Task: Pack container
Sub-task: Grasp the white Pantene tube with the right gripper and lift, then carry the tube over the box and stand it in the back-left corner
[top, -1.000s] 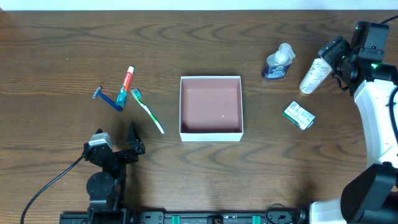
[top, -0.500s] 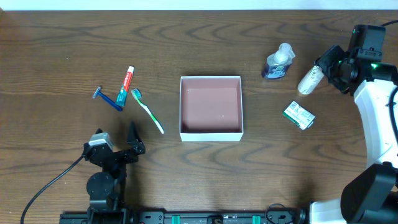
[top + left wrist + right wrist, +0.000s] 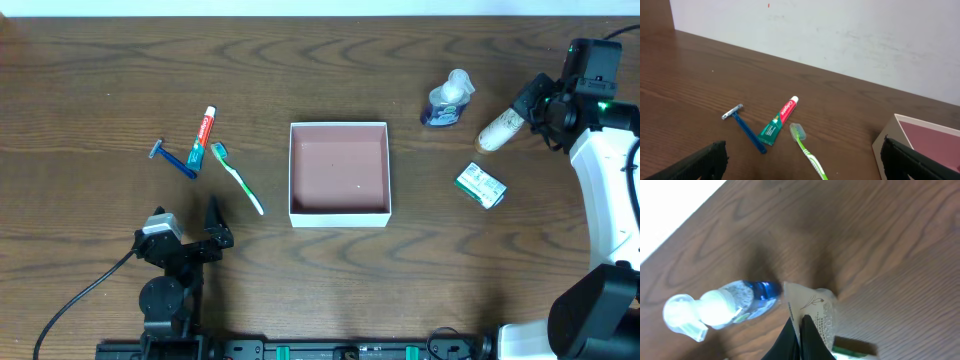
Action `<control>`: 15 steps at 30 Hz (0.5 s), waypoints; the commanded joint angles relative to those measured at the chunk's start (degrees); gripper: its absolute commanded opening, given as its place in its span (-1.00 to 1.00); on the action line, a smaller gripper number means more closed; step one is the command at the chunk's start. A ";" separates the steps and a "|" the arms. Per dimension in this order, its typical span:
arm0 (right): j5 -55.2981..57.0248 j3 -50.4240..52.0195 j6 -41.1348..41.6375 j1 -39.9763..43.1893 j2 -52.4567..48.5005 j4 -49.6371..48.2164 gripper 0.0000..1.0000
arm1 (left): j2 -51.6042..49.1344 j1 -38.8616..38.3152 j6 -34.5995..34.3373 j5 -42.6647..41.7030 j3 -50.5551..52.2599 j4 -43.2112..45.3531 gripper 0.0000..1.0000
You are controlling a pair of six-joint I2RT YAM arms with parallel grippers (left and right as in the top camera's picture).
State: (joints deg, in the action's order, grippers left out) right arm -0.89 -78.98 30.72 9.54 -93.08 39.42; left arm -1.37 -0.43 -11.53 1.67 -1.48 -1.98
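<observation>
Container (image 3: 338,217): square, thin white walls, reddish-brown floor | my right pincer (image 3: 801,332) clamped on cream tube (image 3: 496,131) | tube now slightly nearer container.

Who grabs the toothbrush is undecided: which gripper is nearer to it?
Left. The left gripper sits close beside the toothbrush; the right gripper is far past the container, gripping a tube.

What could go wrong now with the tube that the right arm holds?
The right claw seems to pinch only the end of the cream tube, so it may swing or slip out before reaching the container. The pump bottle lies very near the tube; a sideways move could knock it.
</observation>
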 commanded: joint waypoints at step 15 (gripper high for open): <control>1.99 -19.23 -18.05 3.13 10.86 9.92 -0.97 | 0.02 -0.02 1.20 0.48 1.25 -2.08 0.96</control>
State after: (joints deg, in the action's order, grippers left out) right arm 1.48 -92.01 17.06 12.91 -87.64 49.12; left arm -1.37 -0.43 -11.53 1.67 -1.48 -1.98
